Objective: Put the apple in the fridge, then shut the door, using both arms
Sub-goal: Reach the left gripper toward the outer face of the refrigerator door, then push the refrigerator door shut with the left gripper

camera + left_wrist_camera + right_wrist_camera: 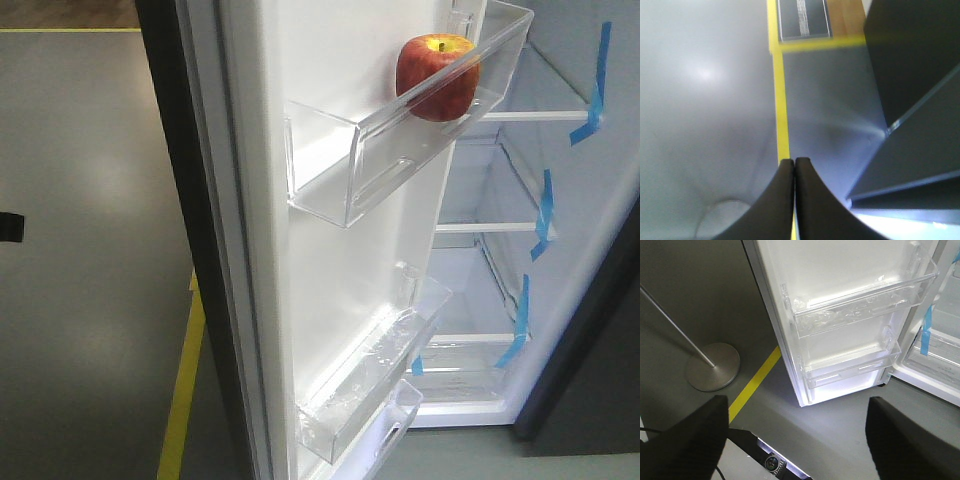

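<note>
A small, round, glossy red apple (437,77) with a yellow patch round its stem dimple sits in the top clear plastic bin (400,150) on the white inner face of the tall dark grey door (330,260), at the bin's right end. The door stands open. Right of it and farther back, the tall fridge (480,270) shows its smooth white lining and flat white shelves (520,116) edged with blue tape strips (595,90). A lower clear bin (370,375) holds crinkled transparent film.

The left gripper (794,161) hangs over the shiny grey floor (705,100) beside a yellow floor line (782,100), its curved matte black fingers pressed together with nothing between. The right gripper (797,401) has its blunt black fingers (695,435) spread wide, empty, near the door's foot. Left of it stands a round brushed-metal stand base (713,366) with a thin pole.
</note>
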